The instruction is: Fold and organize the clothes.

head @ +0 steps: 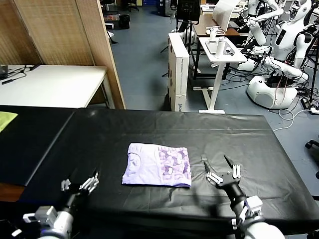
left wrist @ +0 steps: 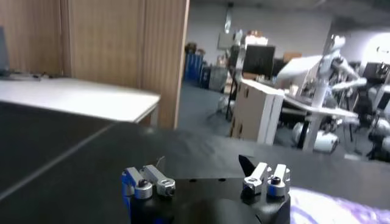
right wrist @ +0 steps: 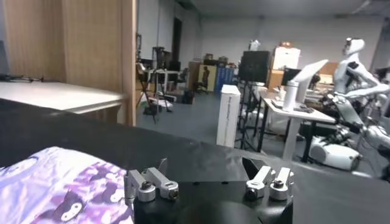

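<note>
T-shirt (head: 157,165) lies folded between open, seemingly empty left gripper (head: 79,183) and right gripper (head: 222,171).

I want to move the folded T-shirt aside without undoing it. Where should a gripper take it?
Probably the T-shirt's right edge, approached from the right by the open right gripper beside it. It lies flat, so pinch all stacked layers together.

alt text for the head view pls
A folded lavender T-shirt lies on a black table, print facing up. The open left gripper and open right gripper flank it, holding nothing.
</note>
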{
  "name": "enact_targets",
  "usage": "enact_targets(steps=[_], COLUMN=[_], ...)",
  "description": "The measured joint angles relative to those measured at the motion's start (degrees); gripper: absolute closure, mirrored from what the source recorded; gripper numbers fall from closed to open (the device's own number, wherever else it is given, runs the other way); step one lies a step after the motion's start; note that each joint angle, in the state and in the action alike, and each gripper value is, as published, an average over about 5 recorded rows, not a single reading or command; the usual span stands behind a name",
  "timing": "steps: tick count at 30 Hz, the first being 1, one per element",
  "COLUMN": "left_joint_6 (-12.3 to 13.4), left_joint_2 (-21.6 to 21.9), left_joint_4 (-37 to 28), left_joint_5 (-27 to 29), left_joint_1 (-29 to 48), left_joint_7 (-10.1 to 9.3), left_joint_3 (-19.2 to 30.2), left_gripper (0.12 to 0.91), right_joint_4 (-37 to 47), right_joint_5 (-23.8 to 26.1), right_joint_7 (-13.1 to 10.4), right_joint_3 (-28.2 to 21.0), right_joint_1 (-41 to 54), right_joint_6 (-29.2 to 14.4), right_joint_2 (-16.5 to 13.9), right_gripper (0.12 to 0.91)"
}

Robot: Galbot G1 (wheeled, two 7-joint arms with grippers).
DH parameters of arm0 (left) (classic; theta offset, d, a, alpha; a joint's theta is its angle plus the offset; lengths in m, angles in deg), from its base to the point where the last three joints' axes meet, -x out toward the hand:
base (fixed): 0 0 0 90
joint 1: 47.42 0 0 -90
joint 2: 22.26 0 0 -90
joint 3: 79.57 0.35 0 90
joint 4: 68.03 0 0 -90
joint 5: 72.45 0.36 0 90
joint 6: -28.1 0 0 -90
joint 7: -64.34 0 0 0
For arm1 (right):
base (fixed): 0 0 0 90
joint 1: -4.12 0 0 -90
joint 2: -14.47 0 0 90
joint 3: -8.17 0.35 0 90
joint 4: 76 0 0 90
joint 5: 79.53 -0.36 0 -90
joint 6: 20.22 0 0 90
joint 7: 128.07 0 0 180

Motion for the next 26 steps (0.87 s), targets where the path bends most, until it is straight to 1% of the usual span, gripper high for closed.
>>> enact_targets(steps=[2,4,7,9,15,21,26], left_joint_6=[0.6,1.12,1.25,1.08,-0.02,-0.52,-0.79], left_joint_2=[-0.06,-0.08,-0.12,-0.26,-0.13,-0.21,-0.37], left_joint_4=[0.16,0.23,0.46,0.64,0.71,0.7,0.72], left_joint_5=[0.19,0.33,0.52,0.63,0.6,0.54,0.81], left_joint_1=[-1.21,-2.24,-3.58,-4.33,-6.12,-7.56,-8.03], left_joint_7=[0.45,1.38,2.74,3.06,2.81,2.81,2.89], left_joint_3=[-0.08,-0.28,-0.54,-0.55,-0.65,-1.48,-1.93], left_gripper=[0.123,0.124,0.123,0.123,0.123,0.123,0.123], right_joint_4=[-0.53,-0.8,-0.9,-1.04,-2.36,-3.25,-3.97], right_joint_5=[1.49,3.01,4.6,4.98,4.52,4.97,5.76], right_joint_7=[-0.34,-0.53,-0.69,-1.08,-2.63,-4.37,-4.87], right_joint_3=[0.31,0.45,0.51,0.64,1.61,1.8,1.66], right_joint_1=[-2.36,-4.58,-7.67,-9.43,-13.55,-16.0,-17.36], right_joint_6=[-1.31,-2.47,-3.55,-3.8,-4.17,-5.24,-5.91], right_joint_2=[0.82,1.55,2.62,3.33,4.26,4.76,4.98], right_gripper=[0.118,0.118,0.118,0.118,0.118,0.118,0.118])
